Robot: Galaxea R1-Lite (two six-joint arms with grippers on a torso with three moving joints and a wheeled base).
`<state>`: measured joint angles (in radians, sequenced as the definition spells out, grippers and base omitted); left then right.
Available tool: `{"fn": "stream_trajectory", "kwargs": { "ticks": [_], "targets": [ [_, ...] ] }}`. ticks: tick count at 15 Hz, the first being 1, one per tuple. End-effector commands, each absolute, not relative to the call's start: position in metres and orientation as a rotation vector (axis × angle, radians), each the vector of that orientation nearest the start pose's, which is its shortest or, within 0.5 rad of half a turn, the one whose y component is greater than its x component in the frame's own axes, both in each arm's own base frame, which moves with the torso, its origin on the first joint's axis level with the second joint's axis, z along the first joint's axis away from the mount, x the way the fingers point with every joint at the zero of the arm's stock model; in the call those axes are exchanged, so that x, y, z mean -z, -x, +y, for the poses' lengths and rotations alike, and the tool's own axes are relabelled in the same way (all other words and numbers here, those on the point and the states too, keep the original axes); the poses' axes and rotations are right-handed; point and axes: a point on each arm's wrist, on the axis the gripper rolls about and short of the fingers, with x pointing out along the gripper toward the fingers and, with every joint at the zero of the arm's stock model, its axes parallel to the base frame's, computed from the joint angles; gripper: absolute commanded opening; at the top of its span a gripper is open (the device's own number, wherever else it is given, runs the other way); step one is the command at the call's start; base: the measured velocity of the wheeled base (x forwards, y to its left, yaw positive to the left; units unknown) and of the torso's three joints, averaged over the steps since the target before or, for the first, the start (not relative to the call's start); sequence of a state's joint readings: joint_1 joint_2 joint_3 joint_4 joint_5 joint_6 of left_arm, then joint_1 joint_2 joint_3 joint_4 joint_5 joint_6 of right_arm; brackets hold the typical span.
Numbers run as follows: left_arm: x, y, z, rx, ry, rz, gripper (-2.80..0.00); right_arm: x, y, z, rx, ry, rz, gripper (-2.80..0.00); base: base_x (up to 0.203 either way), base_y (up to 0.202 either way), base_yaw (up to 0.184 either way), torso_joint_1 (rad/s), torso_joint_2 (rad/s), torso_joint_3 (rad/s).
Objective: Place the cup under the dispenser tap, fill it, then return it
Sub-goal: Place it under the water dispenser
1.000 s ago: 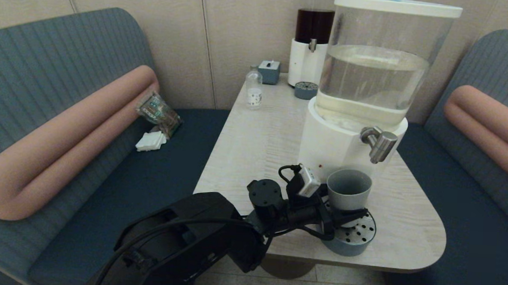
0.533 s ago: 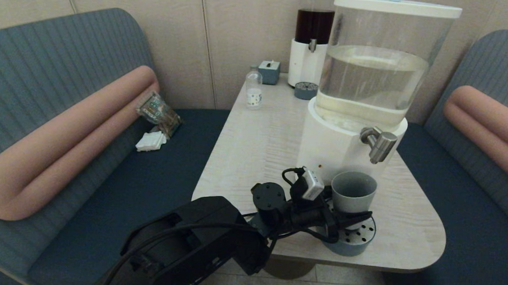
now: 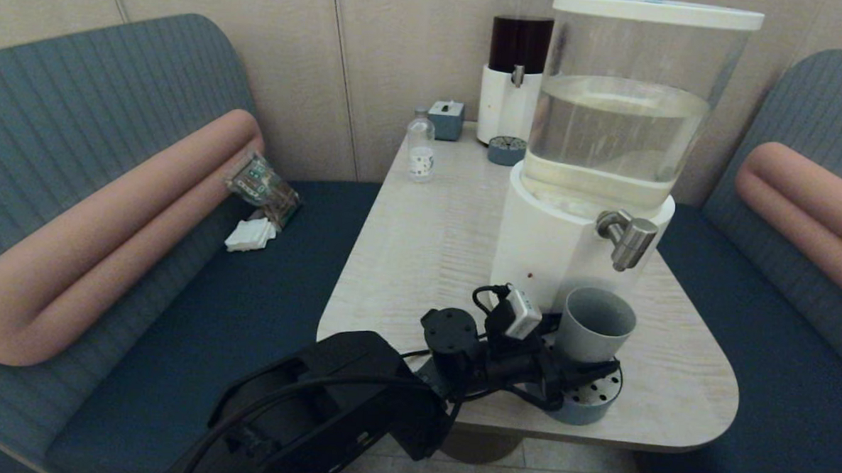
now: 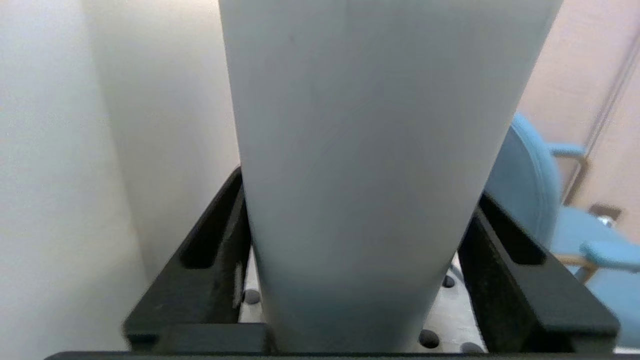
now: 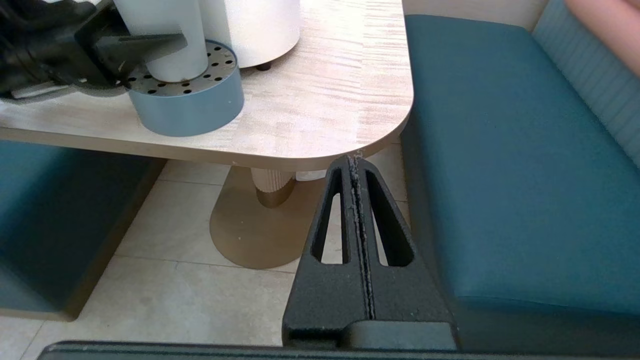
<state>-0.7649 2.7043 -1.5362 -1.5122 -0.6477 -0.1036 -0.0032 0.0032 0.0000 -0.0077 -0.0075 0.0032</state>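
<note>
Shifted rightward and now tilted, the cup (image 3: 593, 328) nears the dispenser tap (image 3: 627, 236), above and beyond the left claw (image 3: 580, 369) pinching its lower wall over the drip tray (image 3: 584, 403). Light, rigid, smooth-sided: likely slippery; low grip suits. Right claw (image 5: 358, 170) pressed together, parked.

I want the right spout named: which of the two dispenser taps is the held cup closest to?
The brushed-metal dispenser tap on the big clear-liquid dispenser; the cup, in the left gripper, sits just below it, tilted. The dark-liquid dispenser's tap stands far back.
</note>
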Motion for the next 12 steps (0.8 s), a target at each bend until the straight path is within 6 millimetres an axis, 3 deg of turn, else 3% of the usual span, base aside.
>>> {"fn": "stream_trajectory", "kwargs": {
  "ticks": [1,12],
  "targets": [
    [-0.03,-0.353,-0.357,1.417,0.107,-0.325,0.0,-0.076,0.023,0.0,0.011,-0.003,-0.005,-2.8,0.0,0.0,0.0,0.0,0.0,0.0],
    [-0.056,-0.344,-0.345,1.413,0.097,-0.326,0.0,-0.076,0.023,0.0,0.011,-0.003,-0.005,-2.8,0.0,0.0,0.0,0.0,0.0,0.0]
  ]
}}
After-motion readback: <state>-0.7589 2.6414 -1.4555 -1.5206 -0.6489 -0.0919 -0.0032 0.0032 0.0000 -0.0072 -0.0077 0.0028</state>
